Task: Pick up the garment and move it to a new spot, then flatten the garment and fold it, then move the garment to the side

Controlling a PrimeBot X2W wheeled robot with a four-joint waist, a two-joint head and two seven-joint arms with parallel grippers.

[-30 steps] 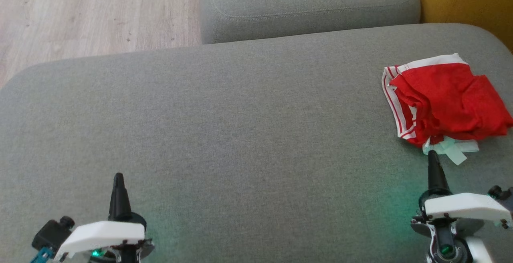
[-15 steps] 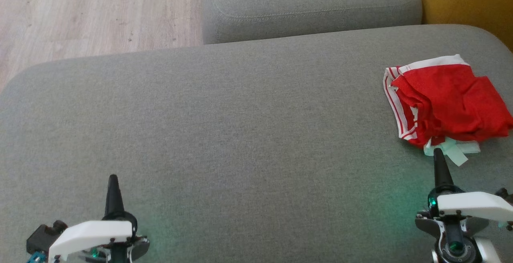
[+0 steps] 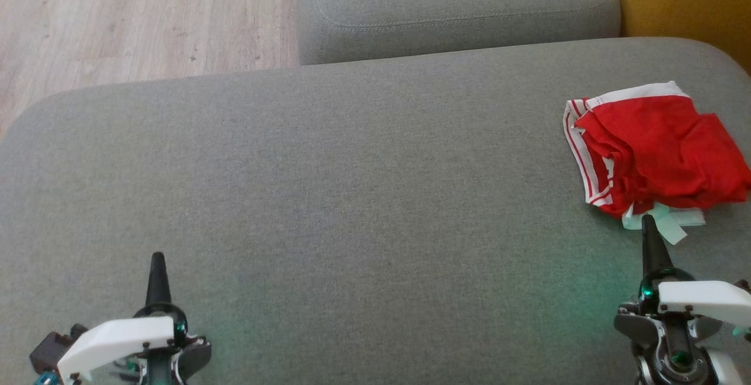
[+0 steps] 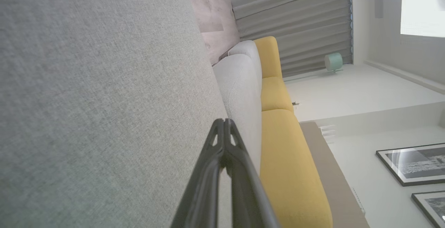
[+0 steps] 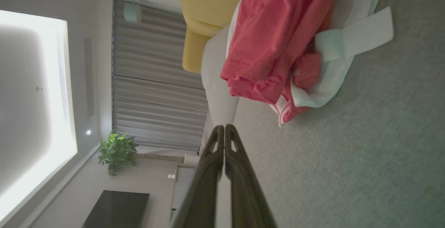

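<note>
Garment (image 3: 657, 150): bunched red heap at 3 o'clock edge of cushion (image 3: 352, 197), long axis 9–3. It lies at 12 o'clock, just beyond your right gripper (image 3: 648, 220), jaws pressed together. Left gripper (image 3: 157, 259): jaws together, well apart at 8 o'clock.

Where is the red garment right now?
Head view: the red garment lies crumpled at the grey cushion's far right, just beyond the shut right gripper.

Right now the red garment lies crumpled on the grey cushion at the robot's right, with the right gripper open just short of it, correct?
Not quite. The right gripper is shut, not open: the right wrist view shows its jaws meeting at the tips. The rest holds: the red garment lies crumpled on the grey cushion at the robot's right, the gripper just short of it.
</note>
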